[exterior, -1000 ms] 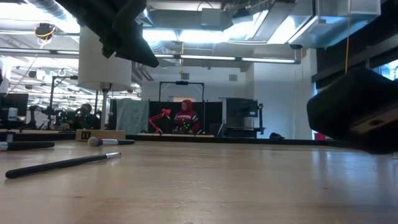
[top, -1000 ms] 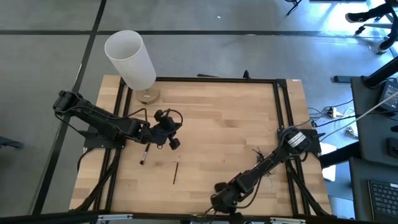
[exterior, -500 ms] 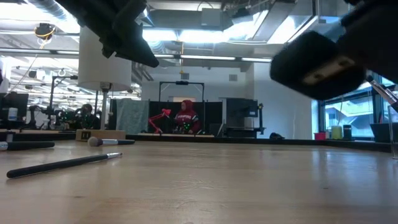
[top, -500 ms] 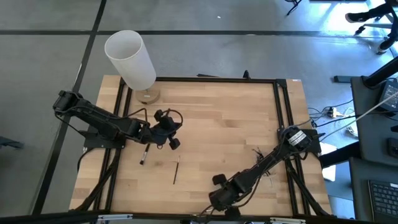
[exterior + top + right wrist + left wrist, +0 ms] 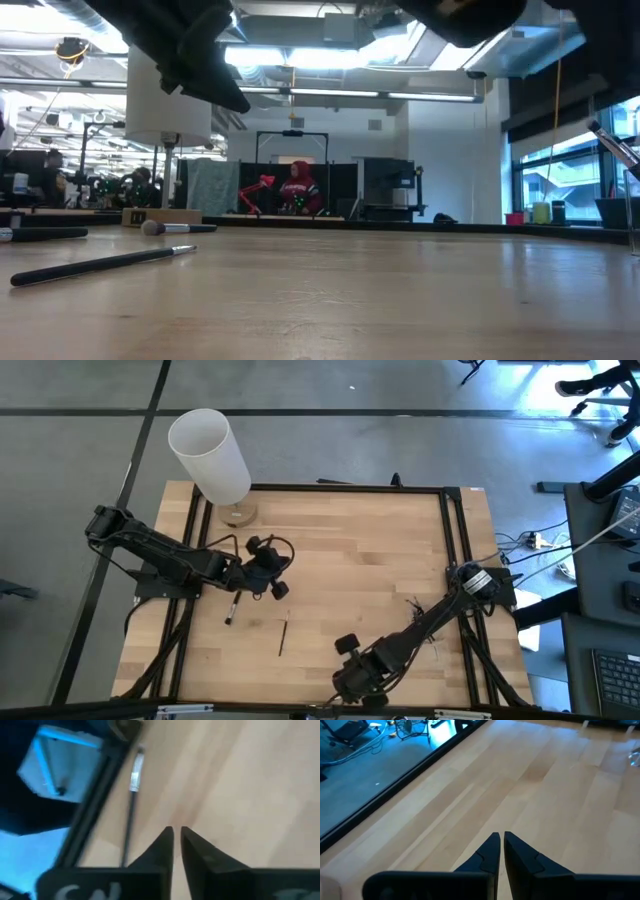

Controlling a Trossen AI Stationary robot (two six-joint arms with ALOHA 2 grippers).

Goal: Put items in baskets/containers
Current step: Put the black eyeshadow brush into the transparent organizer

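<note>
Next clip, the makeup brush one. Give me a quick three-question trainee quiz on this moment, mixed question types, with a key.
1. True or false: the left gripper holds a brush.
2. In the high view, which arm has its gripper nearest the table's bottom edge? A) left B) right
3. How many brushes lie loose on the wood near the left gripper in the high view?

Key:
1. False; its fingers are together with nothing between.
2. B, the right gripper.
3. Two: a pale-tipped brush and a thin dark brush.

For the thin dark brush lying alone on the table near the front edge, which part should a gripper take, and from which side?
Take the thin brush near the middle of its handle, coming from straight above. It lies flat on the table with bare wood on both sides, so the fingers can probably straddle the handle across its width.
</note>
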